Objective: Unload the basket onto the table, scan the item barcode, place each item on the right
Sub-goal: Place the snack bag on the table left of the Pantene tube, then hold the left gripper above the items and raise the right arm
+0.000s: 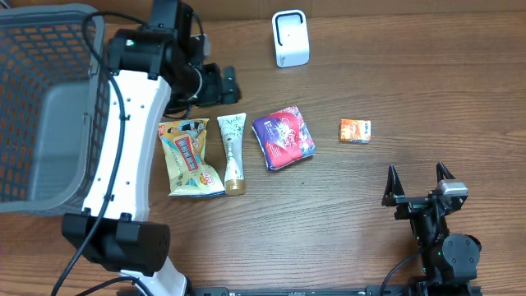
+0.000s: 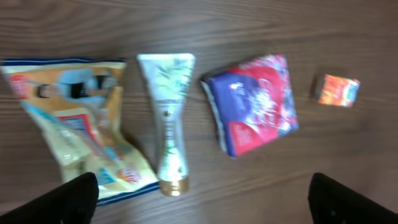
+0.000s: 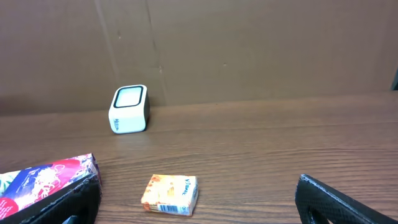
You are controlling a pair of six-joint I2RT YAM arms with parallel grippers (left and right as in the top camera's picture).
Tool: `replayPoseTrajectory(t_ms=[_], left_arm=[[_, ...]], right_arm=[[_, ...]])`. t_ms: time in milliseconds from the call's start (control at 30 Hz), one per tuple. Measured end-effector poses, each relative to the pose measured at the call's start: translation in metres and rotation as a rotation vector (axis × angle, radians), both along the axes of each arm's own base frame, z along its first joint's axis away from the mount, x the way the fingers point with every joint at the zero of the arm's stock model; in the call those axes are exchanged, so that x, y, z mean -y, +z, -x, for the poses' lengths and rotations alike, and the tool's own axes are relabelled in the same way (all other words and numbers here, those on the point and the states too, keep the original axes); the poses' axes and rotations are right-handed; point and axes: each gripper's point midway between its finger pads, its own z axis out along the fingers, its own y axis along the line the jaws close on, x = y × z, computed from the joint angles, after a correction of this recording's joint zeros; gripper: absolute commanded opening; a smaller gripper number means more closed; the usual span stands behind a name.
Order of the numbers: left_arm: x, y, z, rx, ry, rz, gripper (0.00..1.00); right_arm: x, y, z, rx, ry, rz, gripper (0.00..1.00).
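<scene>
No lettering reads clearly on the yellow snack bag point(image 1: 191, 158), cream tube point(image 1: 233, 152), purple-and-red pouch point(image 1: 283, 137) or small orange box point(image 1: 355, 131), which lie in a row on the wooden table point(image 1: 329, 230) in front of the white barcode scanner point(image 1: 290, 39) (the left wrist view is blurred). The left gripper point(image 1: 223, 84) hangs beyond the bag and tube, jaws spread wide and empty, its fingertips point(image 2: 68, 199) in view. The right gripper point(image 1: 417, 174) gapes equally wide, holding nothing.

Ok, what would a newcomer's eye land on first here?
Four goods lie in a row mid-table: a yellow snack bag, a tube, a purple pouch and a small orange box. Next come the big grey basket at the left edge and the white scanner at the far edge.
</scene>
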Motion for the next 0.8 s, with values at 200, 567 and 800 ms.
replayPoseTrajectory(t_ms=[200, 567, 800], left_arm=[[0.033, -0.026, 0.002, -0.017, -0.078, 0.04, 1.0], [0.046, -0.051, 0.007, -0.034, -0.107, -0.011, 1.0], [0.031, -0.055, 0.006, -0.031, -0.082, -0.1, 1.0]], right_arm=[[0.0, 0.0, 0.0, 0.0, 0.0, 0.0, 1.0], [0.0, 0.0, 0.0, 0.0, -0.002, 0.007, 1.0], [0.002, 0.0, 0.0, 0.003, -0.01, 0.013, 1.0]])
